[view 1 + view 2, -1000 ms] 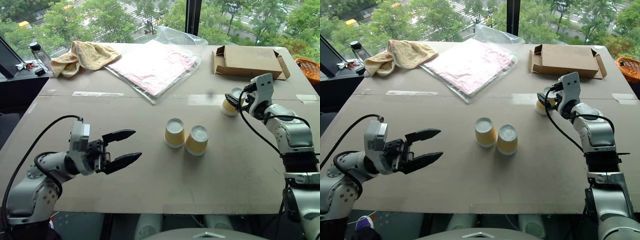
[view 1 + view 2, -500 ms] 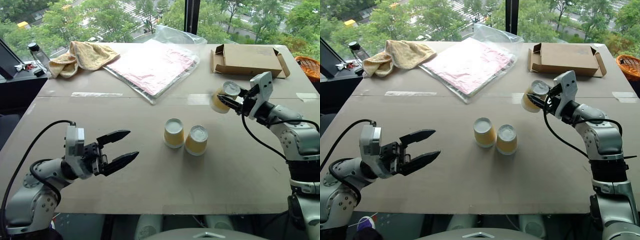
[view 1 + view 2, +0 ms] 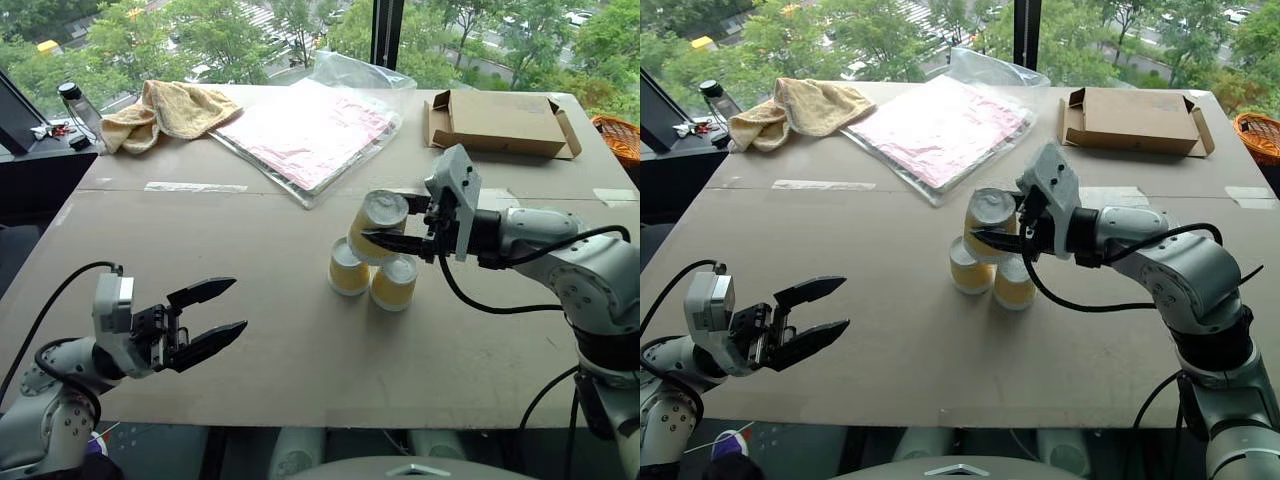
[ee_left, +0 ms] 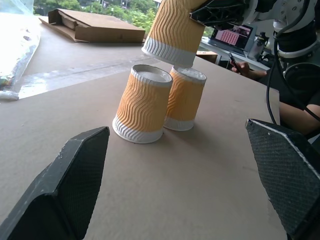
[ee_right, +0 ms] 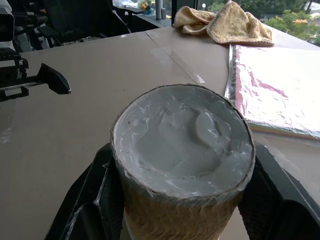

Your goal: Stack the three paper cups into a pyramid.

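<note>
Carrying 3rd cup [image 3: 378,226] in R gripper [image 3: 398,225], clamped, just above base pair [image 3: 370,278] mid-table | L gripper [image 3: 210,320] wide open, empty | we should centre over both bottoms, lower level, release gently

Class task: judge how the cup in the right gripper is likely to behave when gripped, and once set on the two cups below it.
The held cup looks like thin ribbed paper, so probably light and easily crushed. The ribs likely give the right gripper a non-slip hold. Resting tilted on the two upturned cups, it may tip or nudge them apart.
</note>
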{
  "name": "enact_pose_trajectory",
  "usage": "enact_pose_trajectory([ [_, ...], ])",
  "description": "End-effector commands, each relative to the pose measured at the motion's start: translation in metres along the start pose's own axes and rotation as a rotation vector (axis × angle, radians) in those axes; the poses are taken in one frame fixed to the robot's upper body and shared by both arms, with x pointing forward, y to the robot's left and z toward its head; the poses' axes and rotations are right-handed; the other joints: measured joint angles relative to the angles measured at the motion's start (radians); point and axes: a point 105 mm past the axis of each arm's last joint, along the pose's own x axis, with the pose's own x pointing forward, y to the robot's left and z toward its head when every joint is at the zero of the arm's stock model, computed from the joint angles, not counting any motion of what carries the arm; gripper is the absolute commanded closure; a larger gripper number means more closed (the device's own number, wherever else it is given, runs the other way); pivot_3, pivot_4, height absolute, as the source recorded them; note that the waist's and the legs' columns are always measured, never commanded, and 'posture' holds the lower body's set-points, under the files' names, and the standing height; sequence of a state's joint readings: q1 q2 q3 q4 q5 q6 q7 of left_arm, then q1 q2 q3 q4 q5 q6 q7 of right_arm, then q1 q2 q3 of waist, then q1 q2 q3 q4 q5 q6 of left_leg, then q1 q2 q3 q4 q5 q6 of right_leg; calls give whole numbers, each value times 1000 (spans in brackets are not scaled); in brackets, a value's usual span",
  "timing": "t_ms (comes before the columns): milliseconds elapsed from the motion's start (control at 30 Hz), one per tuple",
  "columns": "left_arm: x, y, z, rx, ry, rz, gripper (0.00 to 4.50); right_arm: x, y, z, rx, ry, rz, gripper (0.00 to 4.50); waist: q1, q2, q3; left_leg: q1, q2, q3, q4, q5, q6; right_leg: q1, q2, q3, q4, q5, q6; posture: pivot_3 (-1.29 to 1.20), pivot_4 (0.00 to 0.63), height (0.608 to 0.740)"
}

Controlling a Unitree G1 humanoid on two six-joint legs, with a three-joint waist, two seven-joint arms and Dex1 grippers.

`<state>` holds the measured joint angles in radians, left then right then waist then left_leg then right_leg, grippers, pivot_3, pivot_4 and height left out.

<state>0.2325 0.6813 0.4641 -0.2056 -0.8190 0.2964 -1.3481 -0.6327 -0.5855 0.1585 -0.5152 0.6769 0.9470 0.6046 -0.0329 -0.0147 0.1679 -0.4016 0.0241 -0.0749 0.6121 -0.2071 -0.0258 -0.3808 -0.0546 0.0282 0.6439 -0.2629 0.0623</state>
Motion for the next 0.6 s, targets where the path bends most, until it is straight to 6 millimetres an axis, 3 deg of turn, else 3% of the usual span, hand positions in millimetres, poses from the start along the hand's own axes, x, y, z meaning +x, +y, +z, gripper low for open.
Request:
enact_pose_trajectory([
  [33, 2, -4, 7, 41, -17, -18, 0, -2, 3, 0, -54, 26, 5, 1795, -1, 0, 0, 0, 0, 0, 0, 0, 0, 0, 0, 0, 0, 0, 0, 0, 150, 740],
  [167, 4, -6, 7, 38, -21, -22, 0, -6, 4, -5, -70, 45, 11, 120, 0, -1, 0, 0, 0, 0, 0, 0, 0, 0, 0, 0, 0, -1, -2, 0, 150, 740],
  [400, 15, -7, 5, 24, -26, -26, 0, -32, 9, 24, -168, -110, -5, 48, 3, -1, 0, 0, 0, 0, 0, 0, 0, 0, 0, 0, 0, 0, 0, 0, 150, 740],
  [600, 32, -7, 6, 14, -24, -41, 0, -71, 7, 15, -133, -182, -108, 48, 20, -3, 0, 0, 0, 0, 0, 0, 0, 0, 0, -1, 0, 0, 1, 0, 150, 740],
])
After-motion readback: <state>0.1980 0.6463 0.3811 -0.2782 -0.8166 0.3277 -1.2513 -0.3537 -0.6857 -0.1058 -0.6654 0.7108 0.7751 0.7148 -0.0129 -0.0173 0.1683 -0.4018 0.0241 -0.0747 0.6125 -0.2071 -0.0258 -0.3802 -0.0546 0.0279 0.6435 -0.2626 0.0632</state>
